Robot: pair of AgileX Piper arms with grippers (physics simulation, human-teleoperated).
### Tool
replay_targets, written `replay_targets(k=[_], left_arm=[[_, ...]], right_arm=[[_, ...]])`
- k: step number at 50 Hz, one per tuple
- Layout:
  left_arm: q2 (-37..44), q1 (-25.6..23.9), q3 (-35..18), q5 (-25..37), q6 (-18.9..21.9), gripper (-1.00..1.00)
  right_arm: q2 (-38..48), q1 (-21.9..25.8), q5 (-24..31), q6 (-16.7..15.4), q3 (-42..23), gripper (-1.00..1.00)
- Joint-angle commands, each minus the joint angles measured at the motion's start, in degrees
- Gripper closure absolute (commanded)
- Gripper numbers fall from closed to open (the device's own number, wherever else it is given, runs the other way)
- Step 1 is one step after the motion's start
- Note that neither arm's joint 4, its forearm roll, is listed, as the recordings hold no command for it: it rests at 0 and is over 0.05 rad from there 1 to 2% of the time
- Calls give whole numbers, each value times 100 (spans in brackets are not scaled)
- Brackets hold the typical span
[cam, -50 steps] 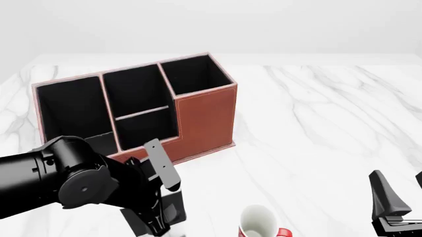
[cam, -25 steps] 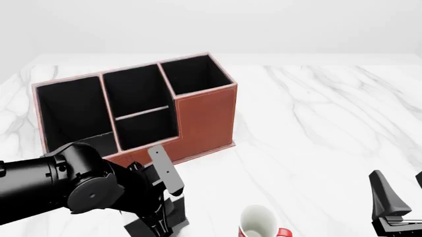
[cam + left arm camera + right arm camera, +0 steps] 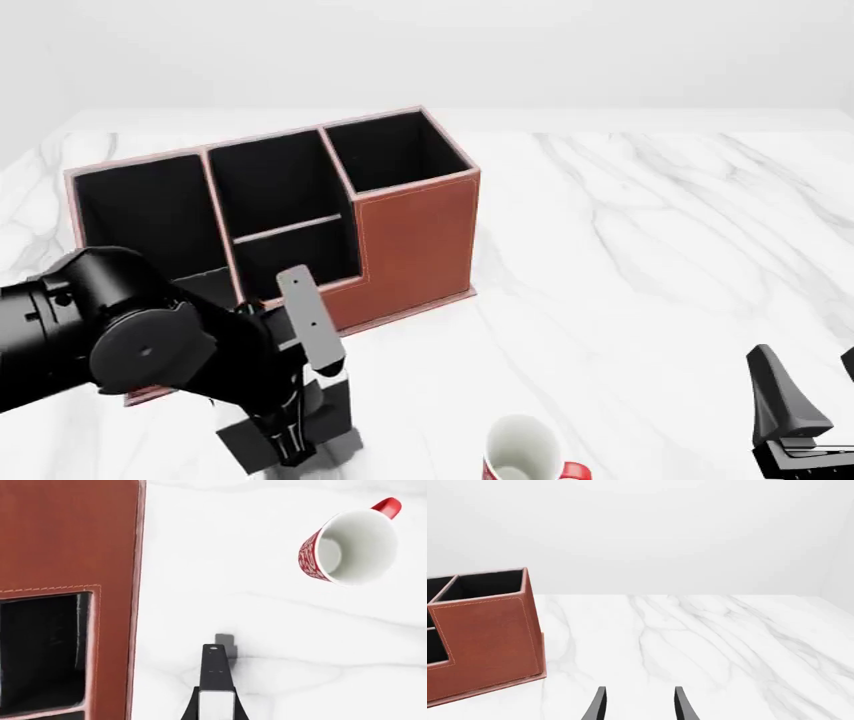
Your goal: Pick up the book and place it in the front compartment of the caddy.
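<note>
Two arms differ: the left gripper [image 3: 215, 652] seems clamped on the book [image 3: 217, 705], lower left, near the caddy [image 3: 414, 240]; the right gripper's [image 3: 639, 702] jaws are parted. Mid-carry, likely; next, raise it over the front compartment.

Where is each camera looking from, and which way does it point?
Front view: above and behind the arms, facing forward over the table; shows the left arm with the book and the right gripper.
Left wrist view: looks down at the caddy and mug; gripper mostly hidden.
Right wrist view: looks along the tabletop; open right gripper fingers showing.
All three share the caddy.
</note>
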Motion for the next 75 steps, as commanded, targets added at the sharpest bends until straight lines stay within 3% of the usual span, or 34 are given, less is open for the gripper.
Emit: replay_targets(k=[1,3,5,17,29,35,53,75], left_arm=[[-438,419,-341,617,844,100],[-451,344,-544,802,809,100],[-580,537,-590,915,1131,100],[-569,687,-1590,1667,1408,100],[-435,1114,-2467,2164,1983,100],[-224,1145,-2925,2337,2069,100],[179,1562,-3712,2499,2469,100],[938,1624,-4718,2552,2605,100]], right_arm=[[-7,0,3,3,4,-100],[-7,0,3,3,4,-100],[-6,0,3,1,4,-100],[-7,1,2,2,4,-100],[-7,0,3,2,4,-100],[-6,1,3,2,4,-100],[-6,0,3,3,4,-100],[-7,0,3,4,4,-100]])
